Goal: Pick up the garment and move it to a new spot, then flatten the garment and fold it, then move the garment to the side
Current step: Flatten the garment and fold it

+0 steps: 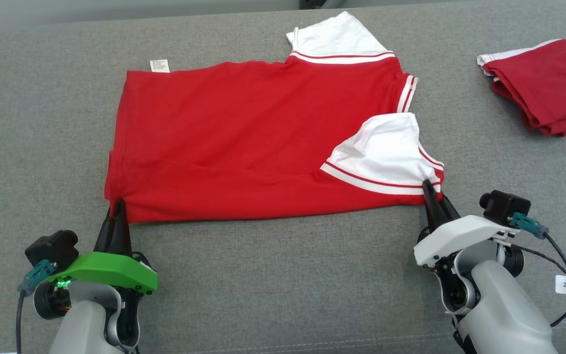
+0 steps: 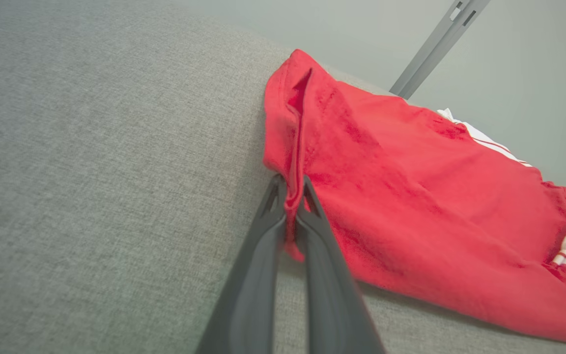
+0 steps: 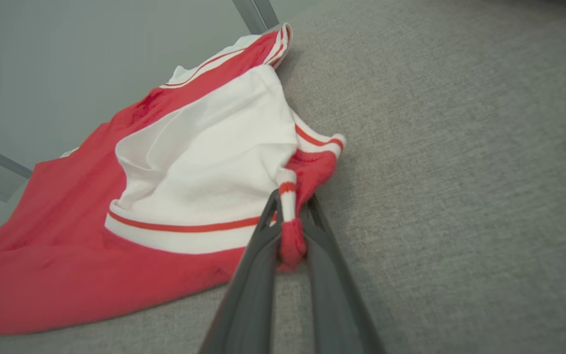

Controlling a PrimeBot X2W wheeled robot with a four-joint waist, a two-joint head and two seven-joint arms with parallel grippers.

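Note:
The garment (image 1: 243, 132) is a red shirt with white sleeves and striped trim, lying flat on the grey surface, hem to the left and sleeves to the right. My left gripper (image 1: 118, 202) is shut on the near left hem corner; the left wrist view shows red cloth (image 2: 410, 196) pinched between the dark fingers (image 2: 263, 236) of that gripper (image 2: 290, 184). My right gripper (image 1: 429, 184) is closing on the near right corner by the white sleeve (image 1: 386, 147). In the right wrist view a fold of the shirt (image 3: 194, 162) is bunched in the gripper (image 3: 290, 199), between its fingers (image 3: 258, 255).
A second, darker red garment (image 1: 543, 83) lies folded at the far right of the grey cloth-covered table (image 1: 42, 123). A white care label (image 1: 159, 65) sticks out at the shirt's far edge. Cables trail from both wrists.

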